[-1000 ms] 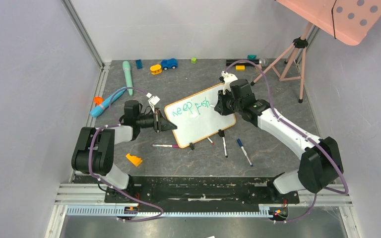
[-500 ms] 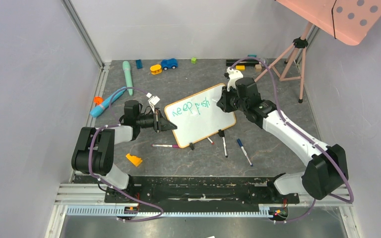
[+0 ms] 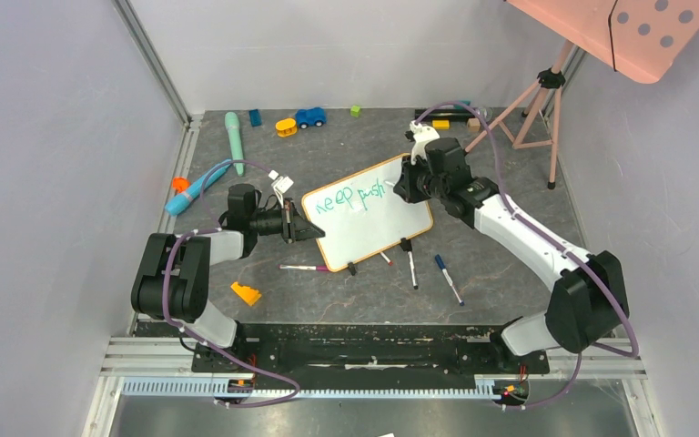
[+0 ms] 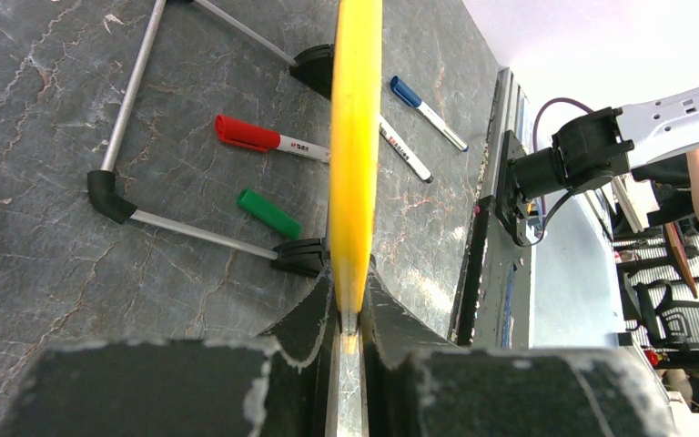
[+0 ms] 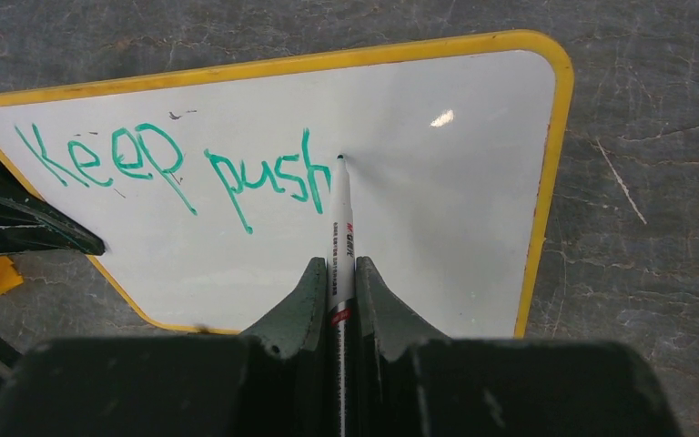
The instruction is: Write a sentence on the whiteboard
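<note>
One whiteboard (image 3: pixel 368 211) is standing mid-table between the two arms, propped on two black clip feet (image 3: pixel 406 244); the sentence (image 5: pixel 173 168) is reading "Keep push" so far, two green words on one line. Left gripper (image 4: pixel 350 319) is clamping the board's orange frame edge-on, fingers closed on both faces; right gripper (image 5: pixel 340 273) is pinching one marker (image 5: pixel 339 209), jaws shut on its barrel, tip touching the board just right of the "h". Four loose pens are lying on the table at the board's near side: pink-tipped pen (image 3: pixel 305 268), red pen (image 3: pixel 387 259), black-capped pen (image 3: pixel 410 269), blue pen (image 3: pixel 449 279); one green cap (image 4: pixel 268 212) is lying beside the red one. Far side is holding clutter, well apart from the board: one blue toy car (image 3: pixel 310 116), one yellow block (image 3: pixel 286 127), one small green cube (image 3: pixel 356 111), one mint handle (image 3: pixel 234 141); one orange wedge (image 3: pixel 246 293) is sitting near the left arm; one pink tripod (image 3: pixel 537 100) is standing at far right. The left claw is covering the middle of the board's left edge in the right wrist view.
</note>
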Controlling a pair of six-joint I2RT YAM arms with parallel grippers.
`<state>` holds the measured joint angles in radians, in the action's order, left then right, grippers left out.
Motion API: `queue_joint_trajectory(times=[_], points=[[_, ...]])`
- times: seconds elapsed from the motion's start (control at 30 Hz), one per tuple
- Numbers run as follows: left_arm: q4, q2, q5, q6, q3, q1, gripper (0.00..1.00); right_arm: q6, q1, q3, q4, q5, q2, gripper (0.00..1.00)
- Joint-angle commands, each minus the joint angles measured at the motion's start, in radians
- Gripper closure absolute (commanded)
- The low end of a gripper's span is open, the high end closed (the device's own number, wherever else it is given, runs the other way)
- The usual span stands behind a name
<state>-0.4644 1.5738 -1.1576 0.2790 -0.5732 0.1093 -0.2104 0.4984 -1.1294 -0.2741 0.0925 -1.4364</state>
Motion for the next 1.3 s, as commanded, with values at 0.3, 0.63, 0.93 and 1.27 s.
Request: queue_joint_trajectory(times=[0.3, 0.63, 0.93, 1.27], points=[[0.032, -0.021, -0.026, -0.027, -0.016, 0.009, 0.98, 0.015, -0.006, -0.081, -0.009, -0.042, -0.045, 1.00], [0.032, -0.021, -0.024, -0.026, -0.017, 0.009, 0.98, 0.015, -0.005, -0.064, -0.014, -0.019, -0.034, 1.00], [0.035, -0.021, -0.025, -0.026, -0.017, 0.009, 0.98, 0.039, -0.006, -0.059, -0.016, 0.001, -0.024, 1.00], [0.034, -0.020, -0.025, -0.026, -0.018, 0.009, 0.98, 0.052, -0.005, -0.050, -0.008, 0.007, 0.032, 1.00]])
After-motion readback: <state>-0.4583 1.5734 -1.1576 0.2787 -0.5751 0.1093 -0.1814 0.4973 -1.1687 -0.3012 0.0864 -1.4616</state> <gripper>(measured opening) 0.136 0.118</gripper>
